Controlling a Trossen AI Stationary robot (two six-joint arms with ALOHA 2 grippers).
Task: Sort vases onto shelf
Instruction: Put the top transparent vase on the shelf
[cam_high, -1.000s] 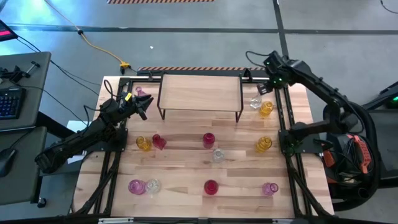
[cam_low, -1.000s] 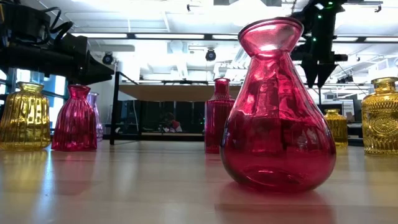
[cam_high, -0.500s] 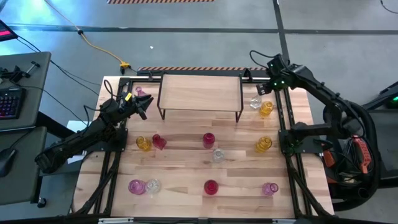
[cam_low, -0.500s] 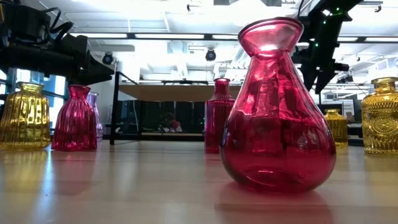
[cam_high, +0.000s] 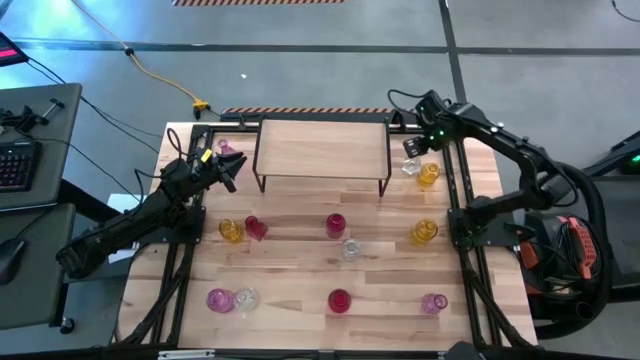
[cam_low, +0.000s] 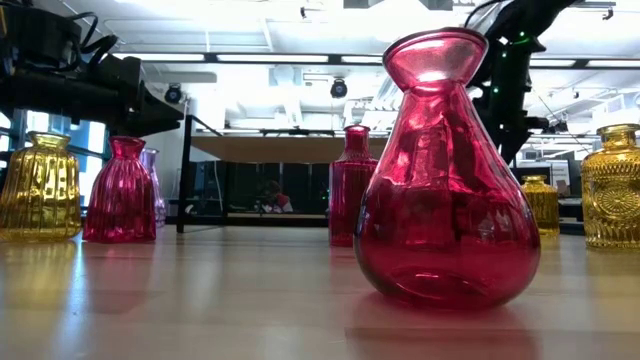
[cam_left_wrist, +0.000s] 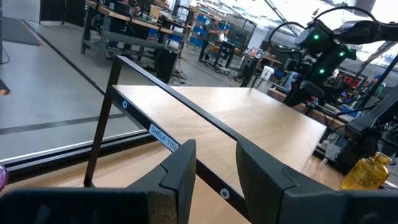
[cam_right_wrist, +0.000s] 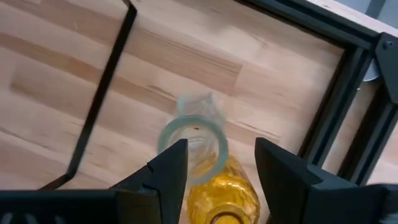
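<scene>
Clear glass vase (cam_right_wrist: 193, 135) stands upright on the tabletop (cam_high: 300, 250) just off the right end of the shelf (cam_high: 322, 148), its open mouth facing straight up, with an amber vase (cam_right_wrist: 222, 190) touching or just beside it. Right gripper (cam_right_wrist: 219, 163) hovers directly above the pair, fingers (cam_right_wrist: 166, 168) spread with a gap between them and holding nothing; the clear mouth shows between them, slightly off toward one finger. A grasp therefore means a straight descent along the vase's vertical axis. Left gripper (cam_left_wrist: 214, 165) waits by the shelf's left end, fingers apart and empty, much farther away.
</scene>
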